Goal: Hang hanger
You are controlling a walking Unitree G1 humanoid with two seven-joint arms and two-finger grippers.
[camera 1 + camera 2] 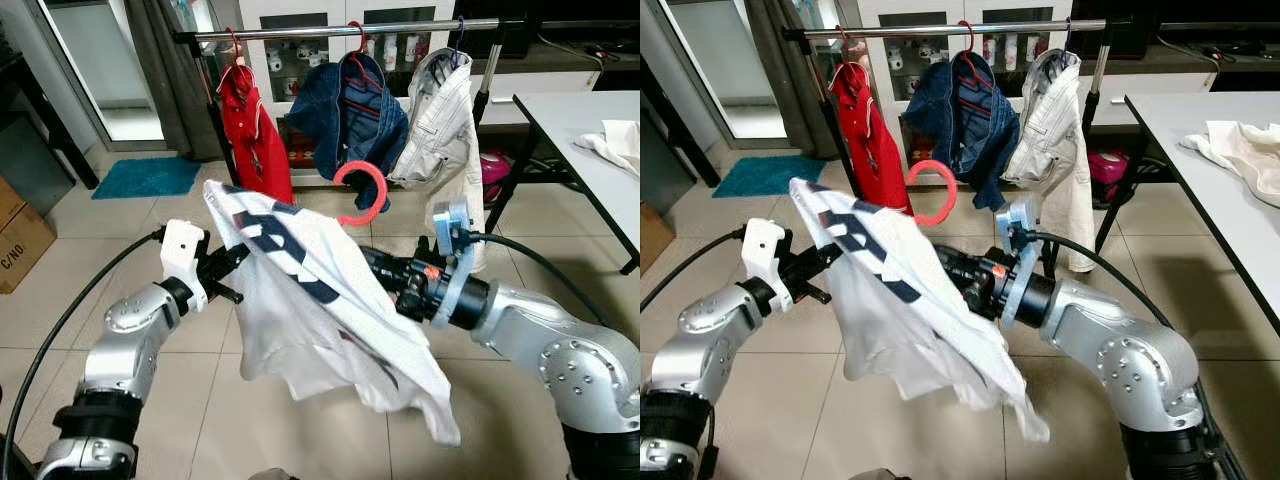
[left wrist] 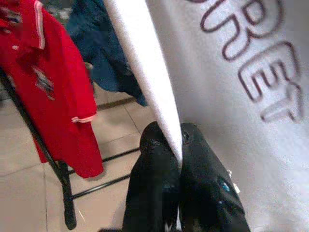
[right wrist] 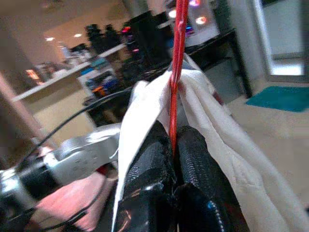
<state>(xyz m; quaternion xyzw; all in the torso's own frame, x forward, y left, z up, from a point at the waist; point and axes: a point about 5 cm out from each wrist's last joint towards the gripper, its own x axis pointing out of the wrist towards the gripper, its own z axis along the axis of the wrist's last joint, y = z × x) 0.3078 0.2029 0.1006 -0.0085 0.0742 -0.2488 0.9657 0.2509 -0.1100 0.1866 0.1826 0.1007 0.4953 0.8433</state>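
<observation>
One white T-shirt with dark navy lettering [image 1: 320, 300] hangs on a red plastic hanger [image 1: 362, 194] held up between the two grippers, in front of a silver metal clothes rail [image 1: 400, 28]. Three garments already hang from that rail: a red polo shirt [image 1: 255, 130] near its left end, a dark blue denim jacket [image 1: 345, 115] at the middle, and a white jacket [image 1: 440, 120] toward its right end. The left gripper [image 2: 179, 140] has its two black fingers pinched closed on a folded edge of the T-shirt; outlined letters beside it read "RET", the rest cut off. The right gripper [image 3: 173, 140] is clamped on the thin red shaft of the hanger, cloth bunched around it. One pale cloth [image 1: 615, 140] lies at the far right edge of a white table [image 1: 570, 150]. A cardboard box [image 1: 22, 235] on the floor shows "C/NO".
</observation>
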